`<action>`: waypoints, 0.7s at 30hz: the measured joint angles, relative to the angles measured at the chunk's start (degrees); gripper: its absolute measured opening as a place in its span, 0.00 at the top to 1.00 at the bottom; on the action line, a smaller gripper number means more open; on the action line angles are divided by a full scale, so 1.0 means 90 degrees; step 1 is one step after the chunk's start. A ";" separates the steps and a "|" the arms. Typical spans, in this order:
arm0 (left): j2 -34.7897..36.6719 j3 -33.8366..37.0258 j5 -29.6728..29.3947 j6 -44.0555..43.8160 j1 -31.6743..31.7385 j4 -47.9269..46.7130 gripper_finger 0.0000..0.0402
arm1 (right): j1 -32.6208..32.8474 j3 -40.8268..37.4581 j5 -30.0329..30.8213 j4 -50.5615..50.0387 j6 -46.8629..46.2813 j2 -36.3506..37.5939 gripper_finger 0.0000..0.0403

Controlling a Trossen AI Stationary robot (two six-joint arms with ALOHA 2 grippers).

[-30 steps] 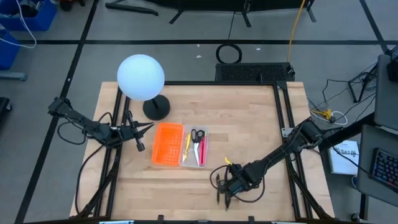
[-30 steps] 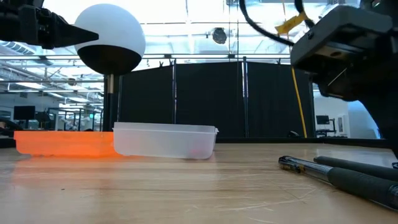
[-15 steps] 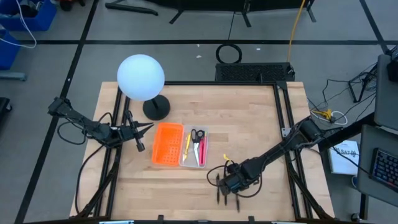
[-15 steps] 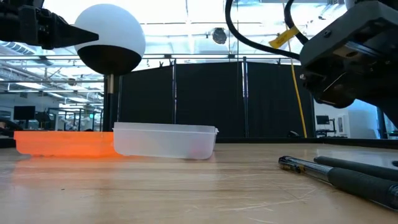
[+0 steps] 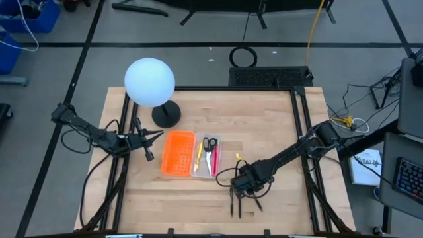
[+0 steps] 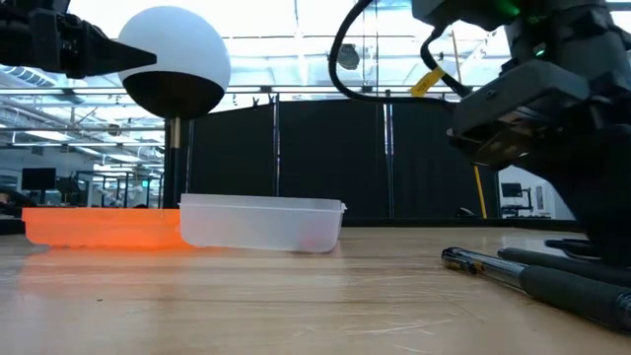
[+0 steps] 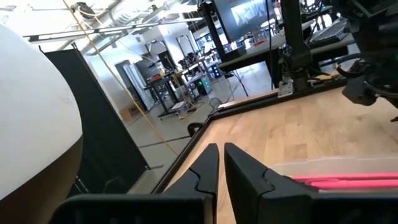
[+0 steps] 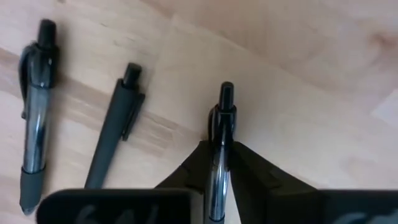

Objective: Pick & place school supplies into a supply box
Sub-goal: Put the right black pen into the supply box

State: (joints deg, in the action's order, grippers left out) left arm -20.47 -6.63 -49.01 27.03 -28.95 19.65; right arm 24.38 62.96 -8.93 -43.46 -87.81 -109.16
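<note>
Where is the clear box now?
In the high view, the clear box lies mid-table, beside the orange tray, left of the right claw.

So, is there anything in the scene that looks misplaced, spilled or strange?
Nothing looks damaged or spilled. Two dark pens lie loose on the table, outside the clear supply box. The right hand is shut on a third dark pen. The left hand waits beside the orange tray.

Held pen (image 8: 219, 155) lower end hidden btwn fingers (image 8: 255, 171); lamp globe (image 7: 31, 118) cut off by edge
</note>
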 joint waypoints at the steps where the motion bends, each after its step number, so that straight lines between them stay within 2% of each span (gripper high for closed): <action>1: 0.0001 0.0000 0.0000 0.0004 0.0000 -0.0011 0.91 | -0.0011 -0.0002 0.0020 0.0041 0.0051 0.0000 0.91; 8: -0.0002 0.0000 0.0000 -0.0005 0.0000 -0.0018 0.91 | -0.0112 -0.0004 0.0079 0.0637 0.0201 0.0496 0.94; 17: -0.0002 0.0000 0.0000 -0.0124 -0.0002 -0.0013 0.91 | -0.0170 -0.0025 0.1728 0.0707 -0.0327 0.1875 0.94; 21: -0.0002 0.0000 0.0002 -0.0163 0.0000 -0.0014 0.91 | -0.0276 -0.0024 0.2395 0.1192 -0.0380 0.2487 0.93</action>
State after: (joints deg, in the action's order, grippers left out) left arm -20.49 -6.63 -49.00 25.56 -28.95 19.52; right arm 21.90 62.74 12.62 -32.73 -91.22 -86.78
